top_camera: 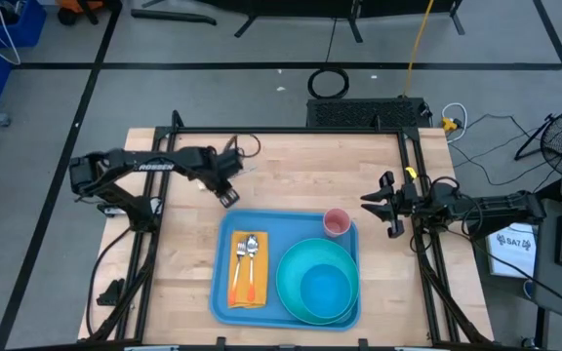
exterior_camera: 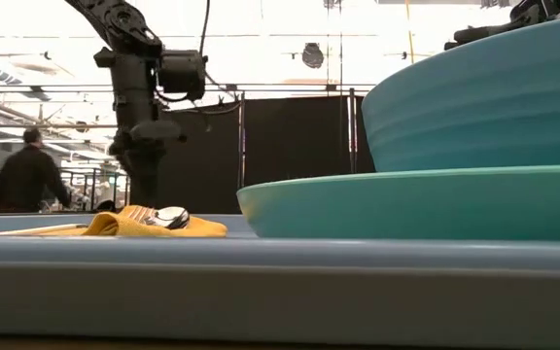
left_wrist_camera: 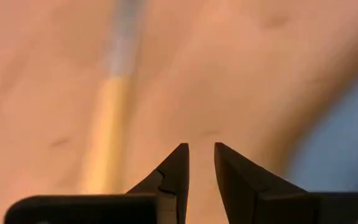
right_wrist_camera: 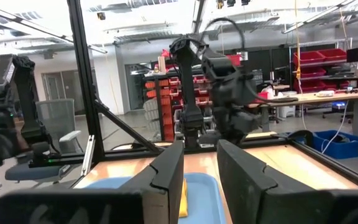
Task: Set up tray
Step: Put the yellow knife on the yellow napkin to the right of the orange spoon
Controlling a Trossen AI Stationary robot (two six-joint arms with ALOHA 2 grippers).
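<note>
The blue tray [top_camera: 220, 292] lies on the wooden table, toward its near edge. On it rest a yellow-orange napkin [top_camera: 247, 283] carrying a fork and a spoon [top_camera: 253, 248], a turquoise plate [top_camera: 291, 292] with a turquoise bowl [top_camera: 325, 283] in it, and a pink cup [top_camera: 337, 222] at the far right corner. My left gripper [top_camera: 228, 197] hovers over bare wood just beyond the tray's far left corner, fingers [left_wrist_camera: 202, 152] slightly apart and empty. Open and empty as well, my right gripper [top_camera: 371, 203] sits level beside the tray's right edge and points toward the table's left.
A black frame [top_camera: 291, 130] runs around the table's edges. Bare wood lies left of the tray, and a knife lies beyond it. In the low view the tray's rim [exterior_camera: 261, 262] fills the foreground, and a person [exterior_camera: 27, 175] stands far off in the room.
</note>
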